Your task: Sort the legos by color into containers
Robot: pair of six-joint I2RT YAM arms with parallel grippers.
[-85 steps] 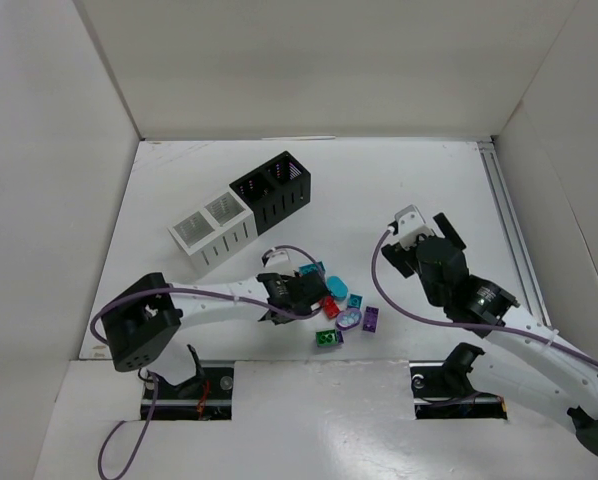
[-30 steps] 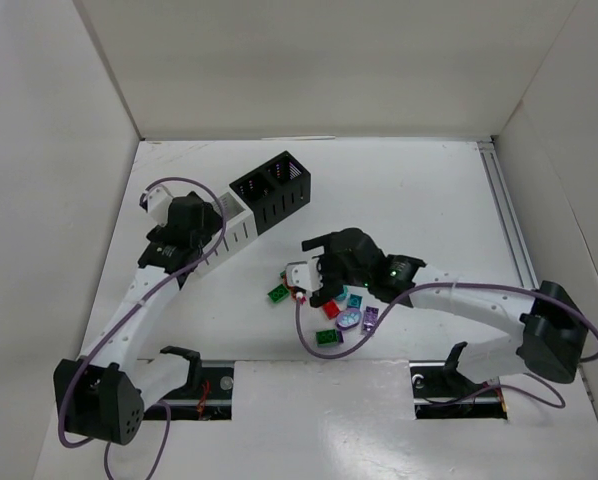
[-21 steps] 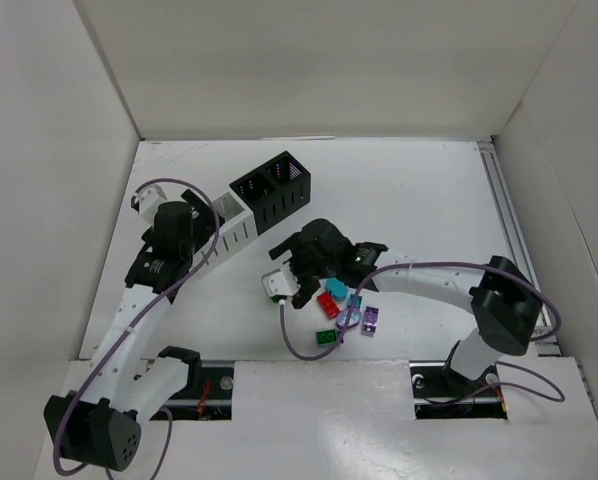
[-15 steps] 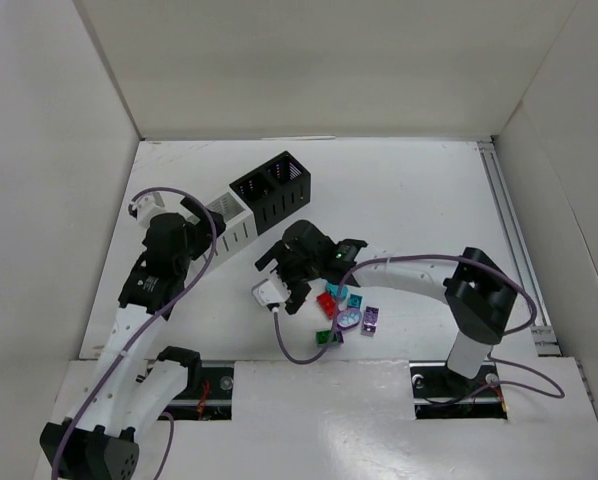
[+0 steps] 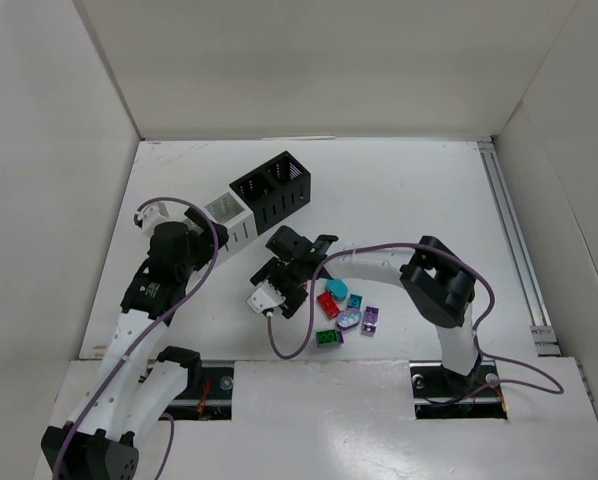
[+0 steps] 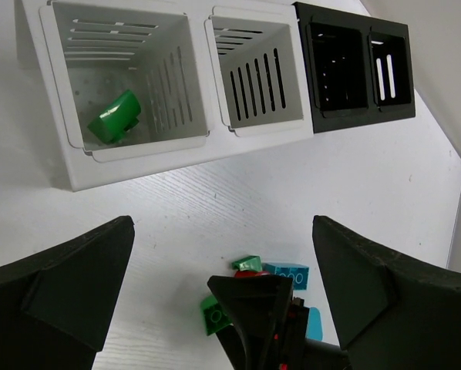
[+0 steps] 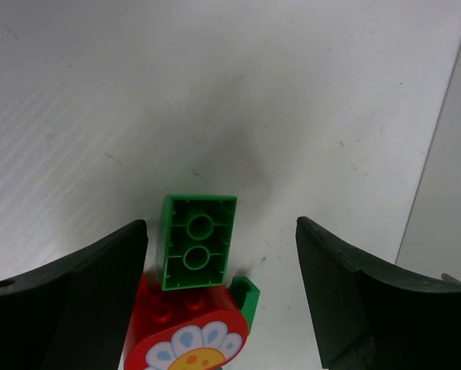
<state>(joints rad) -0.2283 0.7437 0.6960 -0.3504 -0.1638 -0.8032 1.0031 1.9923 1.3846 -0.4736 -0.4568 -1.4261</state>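
Over table, top view: left gripper (image 5: 179,252) has quit brick pile (image 5: 346,306) and now sits beside white container (image 5: 241,226). Right gripper (image 5: 287,275) has swung to pile's left edge.

Left wrist: claw wide, empty. Glossy binned green brick (image 6: 115,117) in slotted end compartment, so one colour started.

Right wrist: claw wide over upturned green brick (image 7: 198,240), hollow tubes showing, against red brick (image 7: 165,314). Likely next.
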